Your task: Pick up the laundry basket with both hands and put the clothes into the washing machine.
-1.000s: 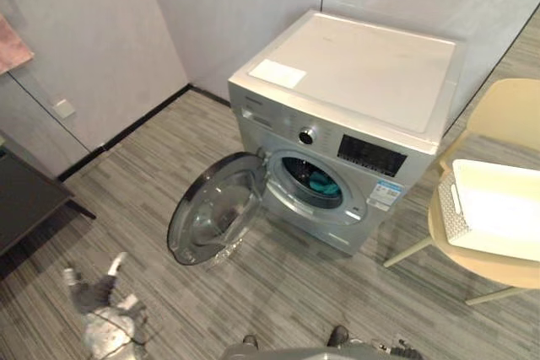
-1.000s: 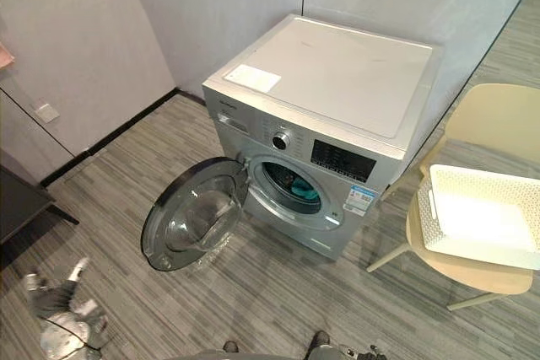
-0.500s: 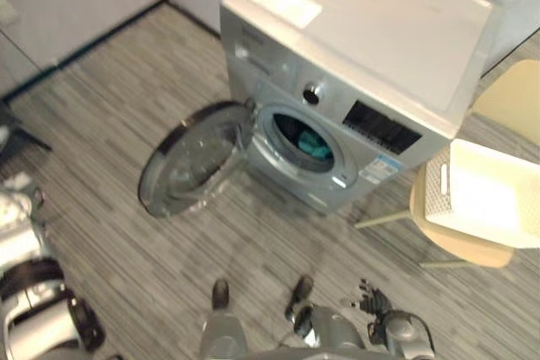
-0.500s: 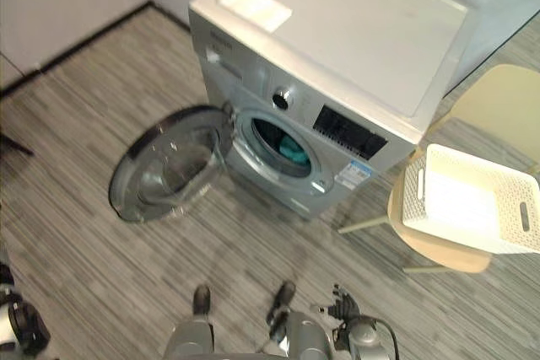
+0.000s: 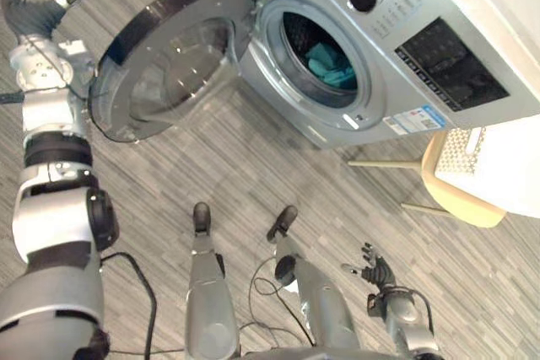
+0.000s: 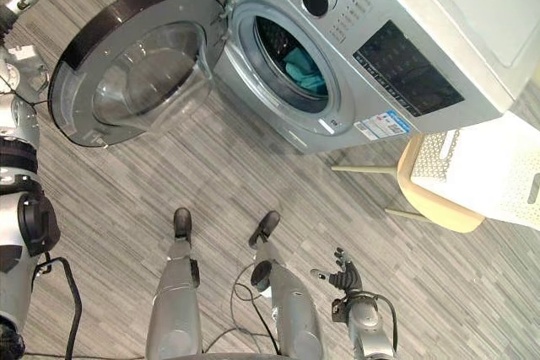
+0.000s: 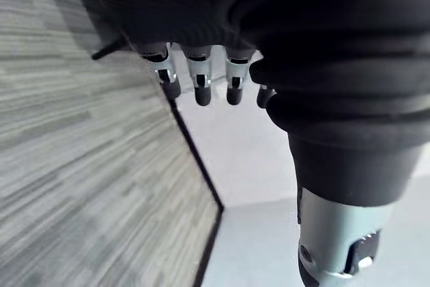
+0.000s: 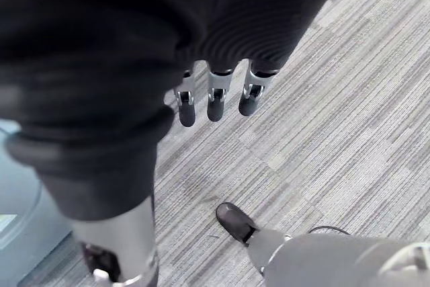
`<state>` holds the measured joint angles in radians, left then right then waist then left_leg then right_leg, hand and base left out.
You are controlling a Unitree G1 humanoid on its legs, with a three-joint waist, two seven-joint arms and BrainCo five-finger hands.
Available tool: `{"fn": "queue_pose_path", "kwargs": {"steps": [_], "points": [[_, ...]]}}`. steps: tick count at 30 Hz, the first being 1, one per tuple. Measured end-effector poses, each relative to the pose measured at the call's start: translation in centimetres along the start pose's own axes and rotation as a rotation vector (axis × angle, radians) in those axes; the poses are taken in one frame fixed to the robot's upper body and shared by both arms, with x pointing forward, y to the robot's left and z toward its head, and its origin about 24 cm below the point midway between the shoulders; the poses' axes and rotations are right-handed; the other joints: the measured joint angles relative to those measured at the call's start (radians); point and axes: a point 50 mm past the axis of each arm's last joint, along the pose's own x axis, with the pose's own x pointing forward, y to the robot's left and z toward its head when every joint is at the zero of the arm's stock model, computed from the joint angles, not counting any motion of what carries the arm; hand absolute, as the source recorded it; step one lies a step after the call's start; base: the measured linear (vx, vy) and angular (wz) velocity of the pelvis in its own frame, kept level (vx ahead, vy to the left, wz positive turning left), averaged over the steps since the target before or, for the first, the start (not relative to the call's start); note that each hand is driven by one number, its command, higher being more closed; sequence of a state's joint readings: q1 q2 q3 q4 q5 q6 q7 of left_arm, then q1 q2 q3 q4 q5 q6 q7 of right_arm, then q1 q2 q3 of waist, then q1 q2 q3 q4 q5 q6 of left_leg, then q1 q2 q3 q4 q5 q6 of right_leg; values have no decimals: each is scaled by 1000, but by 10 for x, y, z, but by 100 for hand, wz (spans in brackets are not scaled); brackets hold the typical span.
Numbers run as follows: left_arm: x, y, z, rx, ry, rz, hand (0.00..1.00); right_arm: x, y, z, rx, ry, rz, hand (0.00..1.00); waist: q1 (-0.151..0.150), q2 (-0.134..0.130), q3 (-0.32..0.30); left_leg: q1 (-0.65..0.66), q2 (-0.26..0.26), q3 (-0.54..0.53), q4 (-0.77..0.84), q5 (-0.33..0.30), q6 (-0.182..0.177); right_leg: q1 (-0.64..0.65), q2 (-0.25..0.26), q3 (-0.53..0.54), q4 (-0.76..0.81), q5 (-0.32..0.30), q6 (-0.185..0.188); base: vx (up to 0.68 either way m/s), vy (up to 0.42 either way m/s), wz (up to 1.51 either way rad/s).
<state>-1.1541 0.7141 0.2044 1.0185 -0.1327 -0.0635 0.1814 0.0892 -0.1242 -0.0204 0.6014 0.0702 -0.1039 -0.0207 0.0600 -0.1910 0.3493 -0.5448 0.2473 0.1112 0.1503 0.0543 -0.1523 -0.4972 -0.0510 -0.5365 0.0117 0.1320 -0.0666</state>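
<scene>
Left hand (image 5: 27,13) and right hand (image 5: 377,273): fingers relaxed, empty; washer (image 5: 439,48) door (image 5: 160,56) open, teal cloth (image 5: 331,65) inside; basket (image 5: 498,166) on chair (image 5: 451,196).

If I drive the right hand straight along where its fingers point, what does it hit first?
Most likely the striped floor: the right hand hangs with open fingers pointing down at it, with nothing in between, though depth is hard to judge.
</scene>
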Motion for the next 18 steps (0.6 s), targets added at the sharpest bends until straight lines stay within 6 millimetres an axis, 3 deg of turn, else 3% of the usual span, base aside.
{"fn": "queue_pose_path", "kwargs": {"steps": [2, 10, 15, 18], "points": [[-1, 2, -18, 36, 108, -41, 0, 0, 0, 0, -1, 3, 3, 0, -14, -1, 1, -1, 2, 3, 0, -1, 0, 0, 2, 4, -2, 1, 2, 94, 50, 1], [-3, 6, -30, 29, 196, -97, 0, -2, 4, -7, -7, 51, 49, 0, -21, -3, 2, 2, 11, 32, 4, -5, 3, 0, 16, 52, -34, 22, 31, 47, 34, -10], [-15, -32, -43, 95, 218, -257, 0, -4, 7, -10, -37, 68, 91, 0, -14, -2, 1, 39, 8, 45, 6, -8, 7, 29, 14, 71, -34, 25, 27, 28, 27, -2], [-31, -60, -62, 156, 261, -366, 0, -5, 8, -10, -70, 73, 109, 0, -13, 1, 0, 54, -4, 49, 6, -12, 14, 45, 5, 73, -36, 24, 30, 11, 53, 5]]}}
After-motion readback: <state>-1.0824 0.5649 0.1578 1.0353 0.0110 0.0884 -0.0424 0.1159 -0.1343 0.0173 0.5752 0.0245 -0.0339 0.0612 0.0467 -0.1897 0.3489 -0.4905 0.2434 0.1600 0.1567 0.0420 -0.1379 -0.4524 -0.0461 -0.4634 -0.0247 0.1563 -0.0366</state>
